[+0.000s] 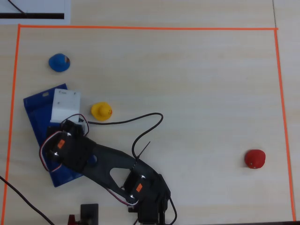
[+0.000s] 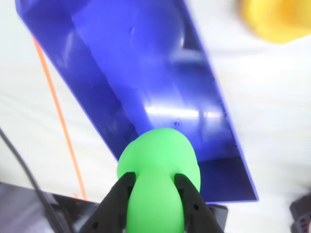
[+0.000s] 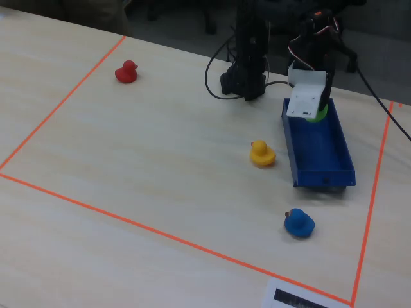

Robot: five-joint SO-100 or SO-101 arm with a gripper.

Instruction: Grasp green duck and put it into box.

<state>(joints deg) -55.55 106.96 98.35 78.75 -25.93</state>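
The green duck (image 2: pixel 158 170) is pinched between my black fingers (image 2: pixel 119 196) at the bottom of the wrist view; my gripper (image 2: pixel 154 178) is shut on it. It hangs over the near end of the dark blue box (image 2: pixel 146 63), whose floor stretches away beneath it. In the fixed view only a sliver of the green duck (image 3: pixel 317 116) peeks out under the white wrist camera, at the far end of the box (image 3: pixel 321 154). In the overhead view the arm covers much of the box (image 1: pixel 35 110), and the duck is hidden.
A yellow duck (image 1: pixel 101 111) sits just right of the box, a blue duck (image 1: pixel 59 63) beyond its far end, a red duck (image 1: pixel 255 159) far right. Orange tape (image 1: pixel 140 28) frames the table. A black cable (image 1: pixel 140 126) loops beside the arm.
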